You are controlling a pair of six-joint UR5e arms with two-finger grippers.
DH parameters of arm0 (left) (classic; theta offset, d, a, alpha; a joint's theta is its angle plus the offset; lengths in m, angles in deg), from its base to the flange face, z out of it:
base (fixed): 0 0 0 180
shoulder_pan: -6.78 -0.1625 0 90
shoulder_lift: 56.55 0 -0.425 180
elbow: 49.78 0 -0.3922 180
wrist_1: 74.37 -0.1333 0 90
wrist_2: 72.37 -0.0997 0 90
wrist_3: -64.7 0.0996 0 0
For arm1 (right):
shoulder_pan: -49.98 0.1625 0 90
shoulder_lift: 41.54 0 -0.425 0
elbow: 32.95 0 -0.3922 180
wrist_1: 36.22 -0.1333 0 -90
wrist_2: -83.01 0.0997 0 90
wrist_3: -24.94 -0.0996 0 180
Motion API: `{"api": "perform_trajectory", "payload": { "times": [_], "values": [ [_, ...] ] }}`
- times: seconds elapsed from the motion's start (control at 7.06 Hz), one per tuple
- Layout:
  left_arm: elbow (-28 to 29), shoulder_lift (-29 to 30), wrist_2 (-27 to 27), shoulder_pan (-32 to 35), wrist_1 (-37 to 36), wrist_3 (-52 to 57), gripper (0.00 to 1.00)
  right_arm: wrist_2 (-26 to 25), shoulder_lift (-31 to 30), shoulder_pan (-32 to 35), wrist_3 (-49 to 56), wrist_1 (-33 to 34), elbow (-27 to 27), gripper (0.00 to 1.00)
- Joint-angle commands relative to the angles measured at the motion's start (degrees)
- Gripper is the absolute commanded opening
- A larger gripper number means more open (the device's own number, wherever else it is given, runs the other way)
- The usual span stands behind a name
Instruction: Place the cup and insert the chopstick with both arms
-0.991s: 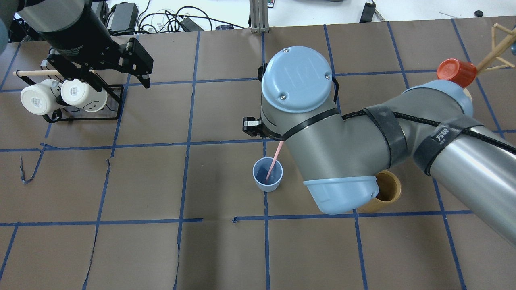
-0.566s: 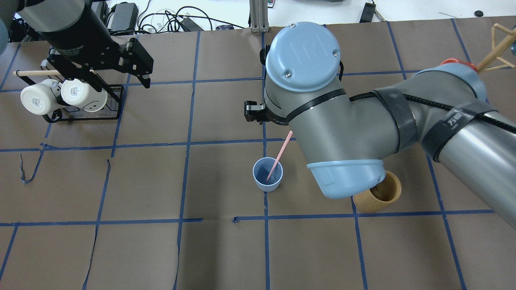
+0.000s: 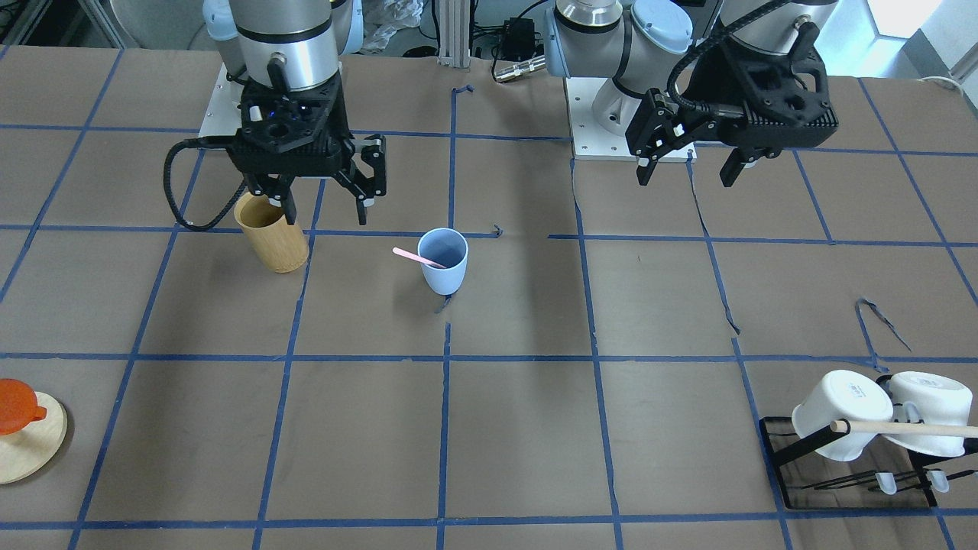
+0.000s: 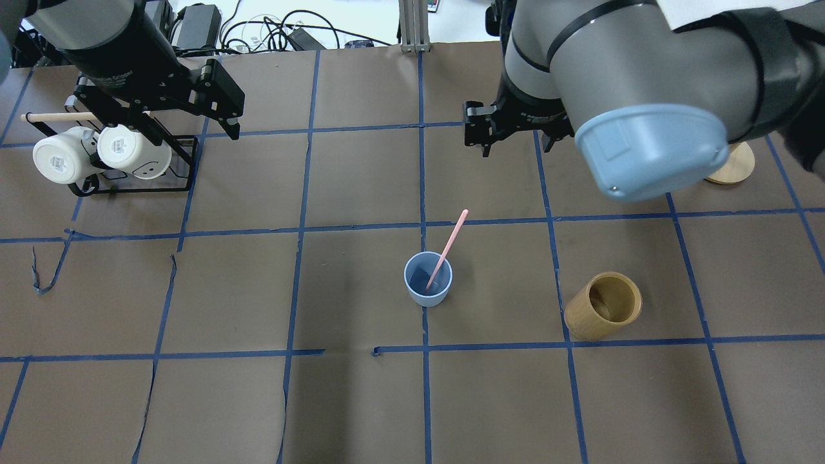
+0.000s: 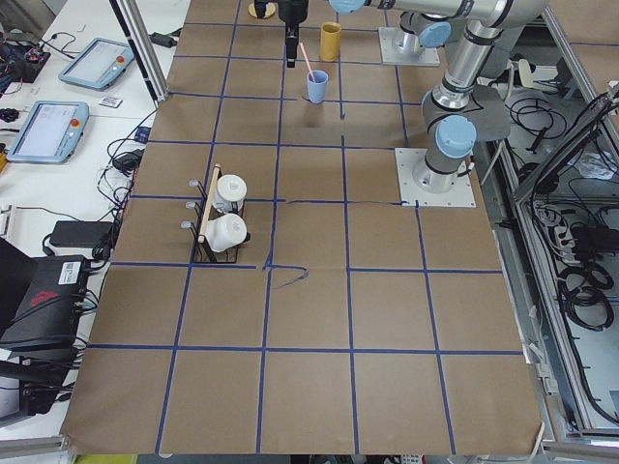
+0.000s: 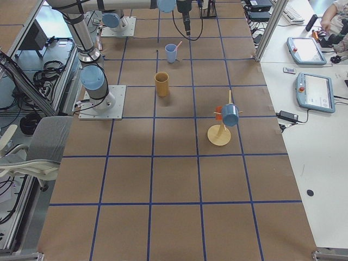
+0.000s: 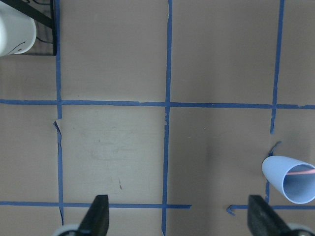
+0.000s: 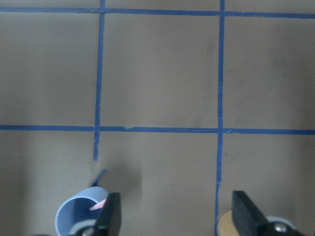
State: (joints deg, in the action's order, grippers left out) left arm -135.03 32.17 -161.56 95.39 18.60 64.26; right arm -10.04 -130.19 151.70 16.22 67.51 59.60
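Overhead exterior: chopstick (image 4: 446, 250) apart from right hand (image 4: 515, 148)

The cup (image 4: 428, 279) stands near the middle of the table (image 4: 225, 399). The chopstick (image 4: 446, 248) sits in it, leaning on the rim with its top end out toward the robot's right. A wooden tube (image 4: 604, 306) stands to the cup's right, well apart from it. The right gripper (image 3: 327, 216) hangs above the gap between them. A rack (image 4: 184, 175) holding two mugs (image 4: 122, 153) stands far off on the left, and the left gripper (image 3: 685, 177) hangs over that side.
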Motion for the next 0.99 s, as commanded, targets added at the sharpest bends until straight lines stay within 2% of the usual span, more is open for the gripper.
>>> {"api": "perform_trajectory", "payload": {
  "times": [0.0, 0.28, 0.57, 0.71, 0.85],
  "values": [
    [0.25, -0.04, -0.02, -0.01, -0.07, 0.0, 1.0, 0.15, -0.47, -4.06, 5.81, -3.35, -1.76, 0.84],
    [-0.18, -0.13, -0.02, -0.01, -0.07, 0.0, 1.0, 0.15, -0.92, -4.52, 5.82, -6.42, -2.37, 0.86],
    [-0.18, -0.13, -0.02, -0.19, -0.15, 0.0, 1.0, 0.33, -0.82, -9.49, 7.3, -11.85, -4.91, 0.86],
    [-0.18, -0.13, -0.19, -0.19, -0.15, 0.0, 1.0, 0.33, -1.09, -10.57, 9.83, -11.96, -4.75, 0.86],
    [-0.18, -0.13, -0.2, -0.19, -0.15, 0.0, 1.0, 0.24, -1.09, -10.67, 9.95, -11.96, -4.66, 0.91]
  ]
}}
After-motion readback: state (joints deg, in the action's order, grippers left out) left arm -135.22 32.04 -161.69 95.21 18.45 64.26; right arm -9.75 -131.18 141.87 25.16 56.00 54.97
